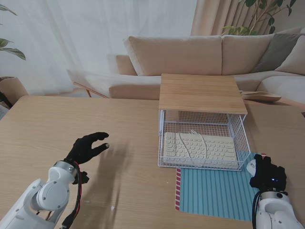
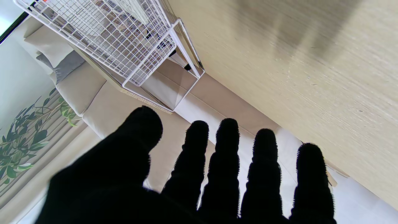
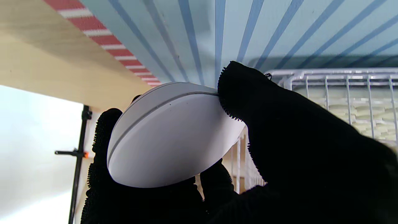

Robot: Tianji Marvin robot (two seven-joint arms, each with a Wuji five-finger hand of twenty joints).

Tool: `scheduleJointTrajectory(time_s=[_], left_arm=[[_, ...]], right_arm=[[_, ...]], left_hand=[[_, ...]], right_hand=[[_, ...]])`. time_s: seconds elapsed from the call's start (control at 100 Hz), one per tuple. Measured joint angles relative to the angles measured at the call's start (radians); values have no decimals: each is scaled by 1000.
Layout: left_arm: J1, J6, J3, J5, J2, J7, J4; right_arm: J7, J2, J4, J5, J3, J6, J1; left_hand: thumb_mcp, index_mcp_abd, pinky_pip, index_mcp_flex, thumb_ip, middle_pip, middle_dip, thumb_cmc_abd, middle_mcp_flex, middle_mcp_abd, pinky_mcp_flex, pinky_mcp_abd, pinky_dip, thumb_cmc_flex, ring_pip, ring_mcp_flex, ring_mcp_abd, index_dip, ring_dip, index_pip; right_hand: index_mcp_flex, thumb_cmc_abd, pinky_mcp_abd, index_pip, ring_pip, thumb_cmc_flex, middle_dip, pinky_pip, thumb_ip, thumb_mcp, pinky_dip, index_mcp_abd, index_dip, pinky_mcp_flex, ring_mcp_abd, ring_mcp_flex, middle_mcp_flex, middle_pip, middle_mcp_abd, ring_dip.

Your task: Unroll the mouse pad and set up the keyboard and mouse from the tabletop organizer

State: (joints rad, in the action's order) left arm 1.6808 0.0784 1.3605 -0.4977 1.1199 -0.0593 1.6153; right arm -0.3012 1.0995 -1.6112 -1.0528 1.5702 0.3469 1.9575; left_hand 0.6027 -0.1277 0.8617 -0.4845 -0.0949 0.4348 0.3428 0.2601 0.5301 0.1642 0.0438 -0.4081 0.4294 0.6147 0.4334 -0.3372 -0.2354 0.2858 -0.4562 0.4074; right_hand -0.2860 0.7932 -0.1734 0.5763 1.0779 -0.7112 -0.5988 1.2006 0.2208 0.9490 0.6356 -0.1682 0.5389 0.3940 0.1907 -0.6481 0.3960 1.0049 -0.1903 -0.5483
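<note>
The blue striped mouse pad [image 1: 214, 191] with a red-and-white edge lies flat on the table, nearer to me than the white wire organizer [image 1: 202, 143]. A cream keyboard [image 1: 199, 149] with its cable on top lies inside the organizer. My right hand [image 1: 268, 174] is shut on the white mouse [image 3: 168, 133], whose tip [image 1: 251, 167] shows over the pad's right edge, beside the organizer's corner. In the right wrist view the pad [image 3: 199, 34] is close behind the mouse. My left hand [image 1: 88, 147] hovers open over bare table at the left, fingers [image 2: 227, 161] spread.
The organizer carries a wooden top shelf [image 1: 200, 93]. A beige sofa [image 1: 205, 57] stands behind the table's far edge. Bare wooden table top [image 1: 62, 119] stretches left of the organizer.
</note>
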Motion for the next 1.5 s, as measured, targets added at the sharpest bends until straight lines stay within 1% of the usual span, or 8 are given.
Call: scheduleJointTrajectory(time_s=[0.33, 0.42, 0.66, 0.8, 0.94, 1.1, 1.35, 1.5], left_arm=[[7, 0, 6, 2, 0, 2, 6], [7, -1, 6, 2, 0, 2, 7], [12, -8, 6, 89, 2, 5, 18], [15, -6, 11, 31, 3, 3, 22], [18, -6, 12, 45, 3, 3, 25], [20, -5, 13, 47, 3, 4, 28], [20, 22, 7, 20, 3, -17, 30], [18, 65, -11, -38, -1, -28, 37]], right_arm=[[55, 5, 6, 52, -23, 51, -11], [59, 7, 6, 80, -22, 50, -10], [117, 5, -4, 62, -23, 68, -1], [130, 3, -11, 62, -23, 80, 4], [146, 0, -19, 53, -21, 81, 9], [148, 0, -23, 55, -19, 81, 12], [141, 6, -80, 35, 42, 17, 57], [45, 17, -111, 52, 102, -148, 90]], left_hand=[[0, -1, -1, 0, 0, 0, 0, 0, 0, 0, 0, 0, 0, 0, 0, 0, -1, 0, 0, 0], [0, -1, -1, 0, 0, 0, 0, 0, 0, 2, 0, 0, 0, 0, 0, 0, -1, 0, 0, 0], [0, -7, -15, 0, 0, 0, 0, 0, 0, 10, 1, 0, 0, 0, -8, 13, -16, 0, 0, -4], [0, -7, -15, 0, 0, 0, 0, 4, 0, 10, 1, 0, 0, 0, -8, 13, -16, -1, 0, -4], [0, -7, -17, 0, 0, -1, 0, 8, 0, 10, 1, 0, 2, 0, -8, 13, -16, -1, 0, -5], [0, -7, -23, 0, 0, -5, 0, 17, -6, 10, 1, 0, 3, 0, -8, 13, -16, -1, 0, -5], [9, 26, -36, 199, 1, -19, -10, 106, -260, 11, 37, 1, 16, -7, -37, 162, 1, -1, 0, -17], [59, 66, -92, 272, 14, -200, -123, 176, -318, -3, 41, 17, 18, -28, -125, 224, 39, -21, 14, -17]], right_hand=[[59, -104, 2, -35, -4, 0, 0, -30, -2, -52, -8, -12, 0, -93, 0, 30, -74, 15, -12, 4], [85, -156, 6, -60, -94, 10, 29, -69, -73, -69, -34, -14, 0, -132, 0, 69, -103, -8, -13, 7], [138, -243, 10, -114, -340, 10, 207, -135, -104, -71, -56, -14, -26, -224, 0, 197, -169, -158, 14, 94], [147, -270, 14, -122, -453, 21, 257, -189, -104, -91, -56, -13, -48, -271, -14, 275, -196, -248, 15, 146], [167, -279, 23, -148, -546, 47, 322, -265, -104, -104, -85, -13, -70, -303, -22, 342, -196, -414, 16, 196], [173, -280, 23, -160, -573, 70, 349, -307, -104, -119, -100, -13, -93, -332, -23, 373, -196, -492, 16, 210], [173, -293, 36, -181, -588, 100, 363, -348, -104, -140, -101, -13, -104, -376, -33, 423, -196, -542, 16, 220], [173, -305, 41, -182, -591, 109, 358, -375, -104, -152, -101, -11, -105, -381, -35, 433, -196, -542, 16, 222]])
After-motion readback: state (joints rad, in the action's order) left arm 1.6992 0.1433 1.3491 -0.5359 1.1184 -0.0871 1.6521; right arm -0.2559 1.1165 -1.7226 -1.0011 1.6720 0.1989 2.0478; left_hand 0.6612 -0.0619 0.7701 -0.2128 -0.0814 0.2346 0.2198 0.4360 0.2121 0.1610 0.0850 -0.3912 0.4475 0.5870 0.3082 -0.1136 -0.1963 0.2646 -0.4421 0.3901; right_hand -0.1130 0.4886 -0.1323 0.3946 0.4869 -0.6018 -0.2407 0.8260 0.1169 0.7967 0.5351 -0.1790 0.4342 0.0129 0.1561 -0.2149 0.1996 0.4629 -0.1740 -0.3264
